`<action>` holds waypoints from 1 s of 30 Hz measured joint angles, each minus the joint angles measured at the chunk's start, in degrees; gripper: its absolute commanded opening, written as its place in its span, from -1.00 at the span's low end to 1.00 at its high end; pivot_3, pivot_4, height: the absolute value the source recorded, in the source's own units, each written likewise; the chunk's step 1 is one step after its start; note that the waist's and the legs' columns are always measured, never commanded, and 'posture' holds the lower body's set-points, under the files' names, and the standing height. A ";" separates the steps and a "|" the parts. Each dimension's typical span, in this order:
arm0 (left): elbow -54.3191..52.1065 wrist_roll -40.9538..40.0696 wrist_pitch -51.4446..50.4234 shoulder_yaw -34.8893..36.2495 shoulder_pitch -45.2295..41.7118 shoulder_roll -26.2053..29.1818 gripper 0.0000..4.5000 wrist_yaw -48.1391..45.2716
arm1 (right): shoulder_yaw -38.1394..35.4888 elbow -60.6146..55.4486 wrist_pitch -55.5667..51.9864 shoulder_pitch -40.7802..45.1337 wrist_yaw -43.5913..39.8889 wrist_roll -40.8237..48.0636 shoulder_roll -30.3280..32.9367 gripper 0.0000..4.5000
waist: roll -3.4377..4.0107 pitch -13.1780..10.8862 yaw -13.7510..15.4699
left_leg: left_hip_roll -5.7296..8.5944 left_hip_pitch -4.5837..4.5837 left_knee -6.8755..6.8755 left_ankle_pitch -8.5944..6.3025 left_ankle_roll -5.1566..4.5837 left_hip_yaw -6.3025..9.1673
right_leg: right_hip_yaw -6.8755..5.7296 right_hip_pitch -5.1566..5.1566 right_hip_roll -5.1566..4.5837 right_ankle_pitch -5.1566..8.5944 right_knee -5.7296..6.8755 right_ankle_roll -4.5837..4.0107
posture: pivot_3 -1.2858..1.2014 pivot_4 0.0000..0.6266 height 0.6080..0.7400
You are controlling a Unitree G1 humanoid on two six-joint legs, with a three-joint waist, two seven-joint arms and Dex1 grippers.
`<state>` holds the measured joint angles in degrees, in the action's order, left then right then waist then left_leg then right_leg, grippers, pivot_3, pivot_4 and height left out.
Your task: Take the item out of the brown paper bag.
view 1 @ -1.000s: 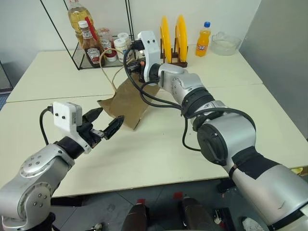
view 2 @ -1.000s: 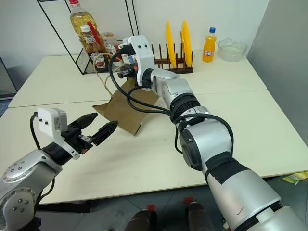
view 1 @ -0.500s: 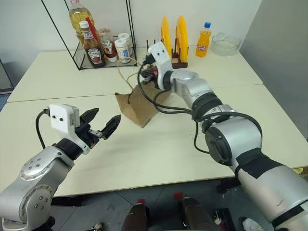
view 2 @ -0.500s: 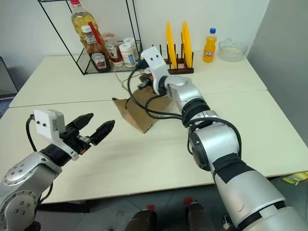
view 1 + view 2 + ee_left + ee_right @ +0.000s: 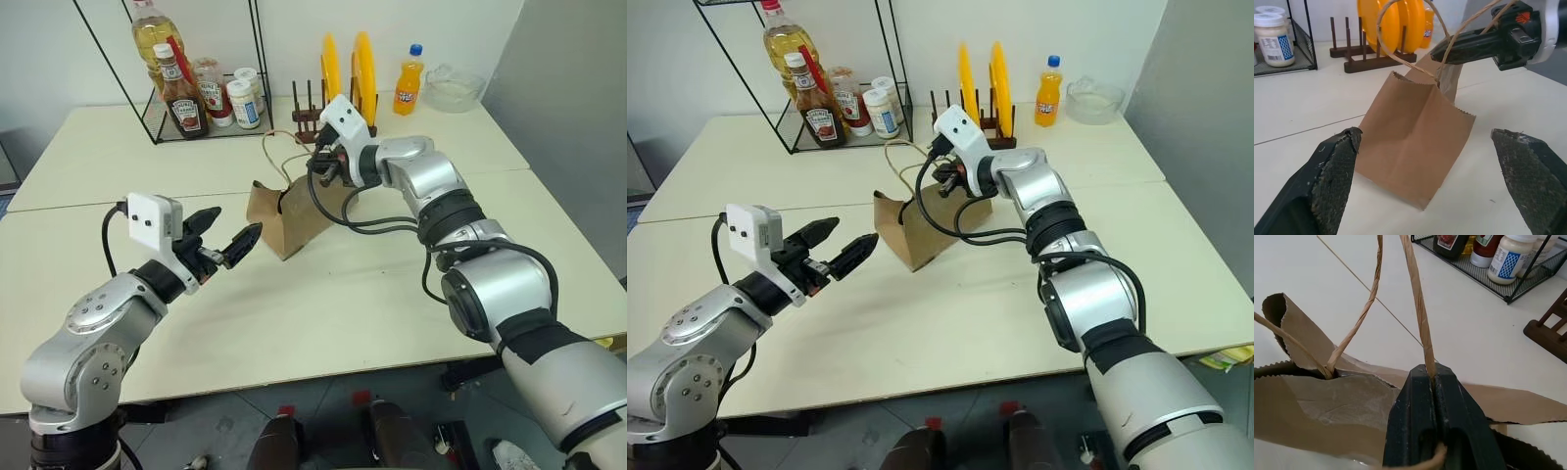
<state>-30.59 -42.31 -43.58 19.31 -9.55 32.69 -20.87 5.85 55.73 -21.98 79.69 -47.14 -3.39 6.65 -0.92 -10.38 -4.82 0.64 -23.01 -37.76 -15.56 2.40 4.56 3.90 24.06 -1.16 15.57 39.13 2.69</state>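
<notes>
The bag [image 5: 287, 217] hangs tilted from the right gripper, its mouth facing up and partly pulled open. The right gripper [image 5: 1434, 382] has its fingers pinched tight on one handle [image 5: 1418, 303] at the bag's rim, so the bag hangs from that thin twisted loop. The left gripper [image 5: 227, 235] waits just beside the bag on the near side, its fingers spread wide and nothing between them.

The cola bottle cannot be seen; judging from the task, it probably sits down inside the bag, hidden by the paper walls.

The main risk is the handle. A hard pull could tear the loop from the paper or lift the bag higher, tipping it further so the bottle rolls out of reach. The mouth is also narrow and creased, so the left gripper, coming in nearly level rather than from above, may push the wall in and fold the bag shut or shove it away. Reaching in blind, the fingers could close on paper instead of the bottle
</notes>
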 measured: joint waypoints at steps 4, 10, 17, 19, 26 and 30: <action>0.29 0.66 0.30 -1.16 -0.36 -0.04 1.00 -0.04 | 0.28 -3.99 -4.60 0.00 -0.36 0.05 0.19 -0.99 | 0.00 0.00 0.02 | 0.00 0.00 0.00 -0.01 0.00 0.00 | 0.00 0.00 -0.01 0.00 0.00 0.00 | 0.03 -0.52 1.00; 0.49 0.98 0.70 -1.15 -0.23 -0.18 1.00 -0.01 | 1.79 -9.90 -13.28 0.00 -1.38 0.14 0.72 -0.99 | 0.00 0.00 0.05 | 0.00 0.00 0.00 -0.02 -0.02 0.00 | 0.00 0.00 -0.01 0.00 -0.01 0.00 | 0.03 -0.52 1.00; 0.46 1.19 1.75 -1.15 0.54 -0.46 1.00 0.25 | 1.44 -17.21 -32.42 0.00 1.45 2.73 -1.02 -0.99 | 0.00 0.00 0.05 | -0.03 0.00 0.00 -0.03 -0.02 0.01 | 0.00 0.01 -0.07 0.00 -0.01 -0.01 | 0.03 -0.52 1.00; 0.43 1.53 2.00 -1.15 0.83 -0.56 1.00 0.35 | 0.59 -19.52 -37.48 0.01 3.07 4.24 -1.62 -0.99 | 0.00 0.00 0.05 | -0.03 0.00 0.00 -0.05 -0.03 0.01 | -0.01 0.02 -0.07 0.00 -0.01 -0.01 | 0.03 -0.52 1.00; 0.35 2.14 2.74 -1.20 1.06 -1.62 1.00 1.33 | -2.37 -23.86 -47.48 0.56 8.93 7.83 -3.23 -0.99 | 0.00 0.00 0.05 | -0.04 0.00 0.00 -0.07 -0.06 0.00 | -0.01 0.02 -0.06 0.00 -0.01 -0.01 | 0.03 -0.52 1.00; 0.35 2.26 2.86 -1.20 1.05 -1.72 1.00 1.45 | -4.03 -23.82 -49.26 1.14 12.60 9.19 -3.70 -0.99 | 0.00 0.00 0.05 | -0.03 0.00 0.00 -0.07 -0.07 0.00 | -0.01 0.01 -0.04 0.00 -0.01 -0.01 | 0.03 -0.52 1.00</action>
<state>-30.24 -40.05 -40.72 18.10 -8.50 30.96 -19.42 1.82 31.90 -71.24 80.83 -34.54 5.80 2.95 -0.92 -10.38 -4.77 0.61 -23.02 -37.76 -15.63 2.33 4.56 3.88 24.07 -1.21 15.57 39.11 2.68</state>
